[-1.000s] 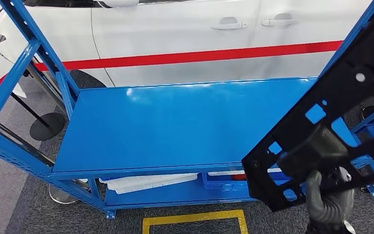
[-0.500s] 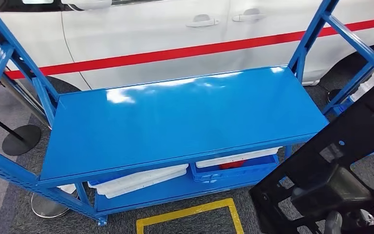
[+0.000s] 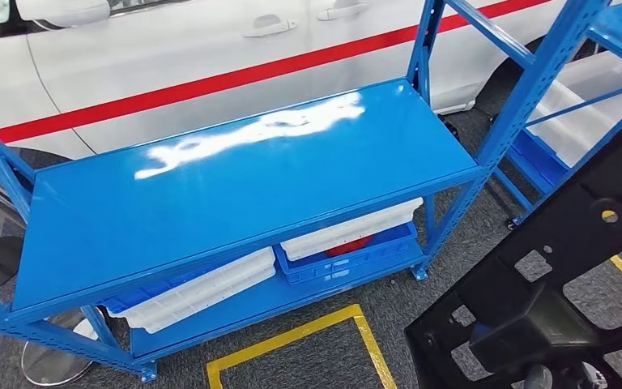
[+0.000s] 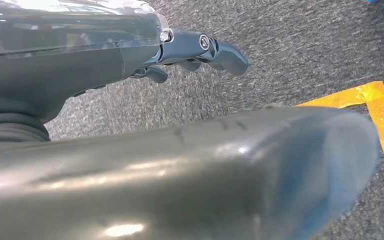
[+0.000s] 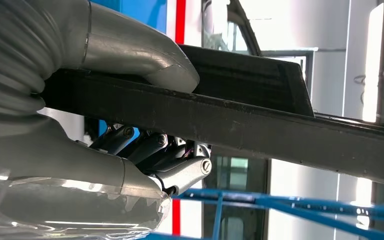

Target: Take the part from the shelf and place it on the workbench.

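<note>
One step: carrying, judged from the part being off the shelf and no workbench in sight.
Shelf [image 3: 235, 190]: blue, top deck bare and glossy; white trays [image 3: 202, 292] and a blue bin [image 3: 356, 258] on the lower deck. Landmark for all below.
Car [image 3: 170, 65]: white, behind a red barrier belt, just behind the shelf.
Second rack [image 3: 567, 81]: blue, beside the shelf's right end. Needs a wide berth from the swinging panel, at a guess.
Part [image 3: 551, 275]: black flat panel with cut-out windows, off the shelf, in front of its right end, held tilted above the grey carpet.
Floor tape [image 3: 308, 340]: yellow outline on the carpet in front of the shelf.
Right hand [image 5: 105, 115]: clamped on the part's edge [image 5: 240, 125], thumb over one face, dark fingers [image 5: 150, 150] curled under the other.
Grip advice: keep the clamp firm; long panel held near one edge, so likely to lever and slip if turned fast.
Left hand [image 4: 200, 50]: holding nothing, fingers slightly apart, hanging above the carpet near the tape corner [image 4: 375, 100].
Turn advice: slow pivot, panel kept high and close, free corner watched against the rack posts.
</note>
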`<state>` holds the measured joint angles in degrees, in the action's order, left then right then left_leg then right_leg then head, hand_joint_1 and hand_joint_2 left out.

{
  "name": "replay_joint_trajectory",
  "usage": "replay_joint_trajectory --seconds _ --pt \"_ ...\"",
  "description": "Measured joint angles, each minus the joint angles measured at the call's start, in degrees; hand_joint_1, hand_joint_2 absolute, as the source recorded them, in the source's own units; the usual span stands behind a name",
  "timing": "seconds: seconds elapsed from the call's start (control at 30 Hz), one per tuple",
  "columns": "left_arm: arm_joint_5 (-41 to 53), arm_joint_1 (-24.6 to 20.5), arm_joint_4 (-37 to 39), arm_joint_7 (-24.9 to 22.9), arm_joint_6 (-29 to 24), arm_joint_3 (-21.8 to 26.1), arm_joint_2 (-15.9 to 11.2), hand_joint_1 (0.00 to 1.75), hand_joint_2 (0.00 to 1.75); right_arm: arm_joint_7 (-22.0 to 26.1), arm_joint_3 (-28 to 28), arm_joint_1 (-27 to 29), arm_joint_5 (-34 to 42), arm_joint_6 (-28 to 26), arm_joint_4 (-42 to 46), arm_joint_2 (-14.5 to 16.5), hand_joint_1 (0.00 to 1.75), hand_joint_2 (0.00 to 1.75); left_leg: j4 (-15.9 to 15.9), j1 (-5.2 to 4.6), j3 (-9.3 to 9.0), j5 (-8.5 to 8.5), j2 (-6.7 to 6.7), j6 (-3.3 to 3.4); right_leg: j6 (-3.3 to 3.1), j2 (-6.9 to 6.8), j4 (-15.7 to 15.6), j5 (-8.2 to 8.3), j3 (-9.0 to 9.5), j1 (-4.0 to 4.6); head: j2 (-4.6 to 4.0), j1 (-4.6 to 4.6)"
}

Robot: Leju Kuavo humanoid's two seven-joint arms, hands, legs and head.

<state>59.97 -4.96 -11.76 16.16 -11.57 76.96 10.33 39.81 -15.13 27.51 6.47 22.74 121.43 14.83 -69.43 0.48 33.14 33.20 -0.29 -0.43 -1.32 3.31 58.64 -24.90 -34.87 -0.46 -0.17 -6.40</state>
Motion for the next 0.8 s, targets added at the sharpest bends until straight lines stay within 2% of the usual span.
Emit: replay_joint_trajectory --seconds 0.07,0.1,0.13,0.2,0.23,0.27,0.3,0.33,0.37,0.4,0.43,0.47,0.5,0.53,0.57,0.6,0.63,0.7,0.73,0.77,0.8 --pt "-0.14 -0.06 0.01 0.16 -0.01 0.05 -0.28 0.00 0.00 0.00 0.01 -0.06 -0.26 0.07 -0.14 0.56 1.75 1.75 8.43 -0.48 -5.47 -1.89 -2.65 1.36 0.21 1.33 0.02 0.95 -0.79 0.09 0.00 0.00" --pt "-0.27 -0.08 0.01 0.28 -0.03 0.09 -0.44 0.00 0.00 -0.01 0.01 -0.09 -0.40 0.09 -0.27 0.78 1.75 1.75 11.18 -0.66 -6.98 -2.22 -3.71 1.72 0.46 1.88 -0.02 1.45 -1.05 0.04 0.00 0.01" --pt "-0.41 -0.10 0.02 0.43 -0.07 0.16 -0.58 0.00 0.00 -0.01 0.01 -0.11 -0.51 0.09 -0.42 0.96 1.75 1.75 12.61 -0.80 -7.63 -2.23 -4.34 1.89 0.79 2.43 -0.10 1.95 -1.28 -0.11 0.00 0.00" --pt "-0.90 -0.17 0.02 0.75 -0.27 0.38 -0.63 0.00 0.00 -0.02 0.02 -0.13 -0.99 0.03 -0.81 1.24 1.75 1.75 13.53 -0.79 -7.53 -3.16 -3.18 1.95 1.60 3.54 -0.37 2.90 -1.59 -0.27 0.00 0.00" --pt "-1.18 -0.24 0.02 0.87 -0.42 0.53 -0.63 0.00 0.00 -0.01 0.05 -0.15 -1.33 -0.10 -1.05 1.31 1.75 1.75 14.08 -0.66 -7.44 -3.80 -2.39 2.20 1.86 3.08 -0.11 2.64 -1.89 -0.20 0.00 0.01" --pt "-1.49 -0.28 0.02 0.93 -0.64 0.70 -0.64 0.00 0.00 0.00 0.21 -0.28 -1.85 -0.43 -1.33 1.36 1.75 1.75 14.63 -0.51 -7.22 -4.55 -1.47 2.53 2.06 2.00 0.96 1.44 -2.47 -0.09 0.00 0.03" --pt "-1.82 -0.27 0.02 0.95 -0.91 0.95 -0.66 0.00 0.00 0.00 0.52 -0.56 -2.49 -0.97 -1.64 1.36 1.75 1.75 15.04 -0.36 -6.86 -5.22 -0.52 2.75 2.20 0.46 3.19 -0.73 -3.39 -0.05 0.00 0.05" --pt "-2.12 -0.22 0.02 0.92 -1.19 1.22 -0.70 0.00 0.00 -0.01 1.00 -0.92 -3.14 -1.69 -2.05 1.34 1.75 1.75 15.10 -0.50 -6.35 -5.67 0.42 2.86 2.40 -1.17 6.37 -3.45 -4.51 -0.08 0.00 0.07" --pt "-2.45 -0.15 0.02 0.86 -1.52 1.49 -0.73 0.00 0.00 -0.03 1.66 -1.32 -3.73 -2.63 -2.51 1.32 1.75 1.75 14.98 -0.57 -5.74 -6.04 1.44 2.86 2.68 -2.11 10.06 -5.81 -5.61 -0.32 0.00 0.08" --pt "-2.77 -0.12 0.02 0.77 -1.86 1.76 -0.76 0.00 0.00 -0.05 2.41 -1.64 -4.16 -3.59 -2.99 1.22 1.75 1.75 14.79 -0.61 -5.09 -6.34 2.43 2.73 3.00 -2.64 13.20 -7.11 -6.25 -0.60 0.00 0.09" --pt "-3.09 -0.15 0.02 0.65 -2.25 2.04 -0.78 0.00 0.00 -0.08 3.32 -1.86 -4.39 -4.61 -3.51 1.04 1.75 1.75 14.52 -0.60 -4.42 -6.60 3.37 2.57 3.34 -2.99 14.88 -7.14 -6.10 -0.93 0.00 0.09" --pt "-3.51 -0.24 0.02 0.50 -2.76 2.34 -0.78 0.00 0.00 -0.08 4.36 -2.04 -4.46 -5.71 -4.01 0.77 1.75 1.75 14.18 -0.53 -3.74 -6.83 4.23 2.37 3.66 -3.29 14.62 -6.16 -4.97 -1.26 0.00 0.09" --pt "-3.94 -0.36 0.02 0.36 -3.38 2.70 -0.78 0.00 0.00 -0.09 5.56 -2.27 -4.49 -6.82 -4.49 0.38 1.75 1.75 13.75 -0.44 -3.07 -7.01 5.02 2.13 3.99 -3.83 12.25 -4.75 -2.73 -1.59 0.00 0.09" --pt "-4.44 -0.52 0.02 0.24 -4.09 3.09 -0.80 0.00 0.00 -0.09 6.98 -2.63 -4.45 -8.02 -5.01 -0.08 1.75 1.75 13.17 -0.40 -2.54 -7.13 5.74 1.83 4.30 -4.96 8.40 -3.97 0.22 -1.87 0.00 0.08" --pt "-4.95 -0.66 0.01 0.13 -4.85 3.49 -0.84 0.00 0.00 -0.09 8.49 -3.15 -4.38 -9.26 -5.56 -0.59 1.75 1.75 12.57 -0.38 -1.98 -7.19 6.38 1.46 4.21 -6.06 4.76 -3.66 2.85 -1.80 0.00 0.08" --pt "-5.41 -0.81 0.01 0.04 -5.59 3.93 -0.87 0.00 0.00 -0.09 10.10 -3.67 -4.26 -10.47 -6.17 -1.14 1.75 1.75 12.03 -0.42 -1.64 -7.25 6.97 1.08 3.85 -6.93 2.00 -3.76 4.60 -1.63 0.00 0.02" --pt "-5.79 -0.98 0.00 -0.04 -6.25 4.34 -0.92 0.00 0.00 -0.08 11.61 -4.18 -4.07 -11.53 -6.78 -1.68 1.75 1.75 11.61 -0.49 -1.43 -7.34 7.47 0.68 3.25 -7.37 0.54 -4.15 5.29 -1.39 0.00 -0.05" --pt "-6.45 -1.26 0.00 -0.25 -7.29 5.10 -0.95 0.00 0.00 -0.07 14.37 -4.83 -3.63 -13.39 -8.02 -2.68 1.75 1.75 11.32 -0.38 -1.20 -7.72 8.33 -0.07 1.82 -6.50 0.25 -3.82 4.61 -1.02 -0.01 -0.18" --pt "-6.73 -1.35 0.00 -0.38 -7.67 5.41 -0.96 0.00 0.00 -0.05 15.67 -5.13 -3.43 -14.26 -8.66 -3.16 1.75 1.75 10.96 -0.19 -0.98 -7.42 7.75 -0.51 1.26 -6.01 0.16 -3.47 4.21 -0.99 -0.01 -0.20" --pt "-6.98 -1.36 0.00 -0.55 -8.03 5.73 -0.96 0.00 0.00 -0.05 17.00 -5.49 -3.29 -15.15 -9.37 -3.64 1.75 1.75 9.88 0.01 -0.48 -6.25 6.39 -0.87 0.77 -5.48 0.06 -2.96 3.70 -0.95 -0.01 -0.20" --pt "-7.16 -1.30 0.00 -0.76 -8.33 6.02 -0.97 0.00 0.00 -0.05 18.25 -5.93 -3.21 -15.95 -10.05 -4.07 1.75 1.75 7.68 0.14 0.39 -4.19 4.57 -1.12 0.28 -4.91 -0.03 -2.37 3.08 -0.92 -0.01 -0.21"
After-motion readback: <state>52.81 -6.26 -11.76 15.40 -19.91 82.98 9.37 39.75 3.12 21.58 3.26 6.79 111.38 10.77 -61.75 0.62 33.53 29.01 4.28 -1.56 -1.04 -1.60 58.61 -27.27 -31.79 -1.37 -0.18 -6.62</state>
